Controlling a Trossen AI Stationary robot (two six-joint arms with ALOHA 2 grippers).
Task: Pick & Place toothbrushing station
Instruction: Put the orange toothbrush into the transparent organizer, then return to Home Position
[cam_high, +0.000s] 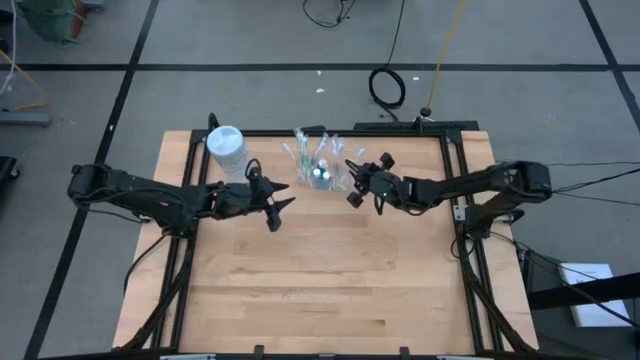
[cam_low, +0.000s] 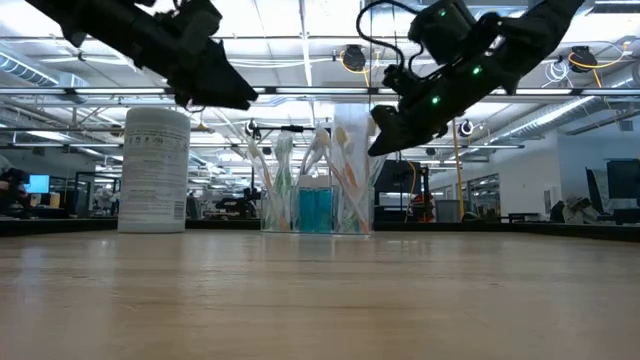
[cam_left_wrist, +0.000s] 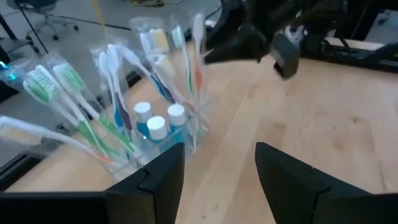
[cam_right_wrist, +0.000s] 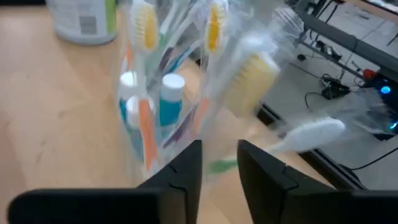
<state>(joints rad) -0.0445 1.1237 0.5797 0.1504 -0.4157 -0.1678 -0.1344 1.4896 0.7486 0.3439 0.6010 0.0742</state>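
Up at twelve o'clock on the surface (cam_high: 320, 290), the clear cup (cam_high: 322, 175) of toothbrushes (cam_left_wrist: 74, 106) and small white-capped bottles of blue liquid stands upright, close to the far edge.
Left pincer (cam_high: 280, 207) hangs at the cup's eight o'clock, fingers wide apart, nothing held. Right pincer (cam_high: 352, 185) hovers at its three o'clock, just beside it, fingers parted with a narrow gap, empty. White container (cam_high: 226, 150) sits at ten o'clock. Near half lies bare wood. Wrapped brush heads blur together; their count is hard to make out.
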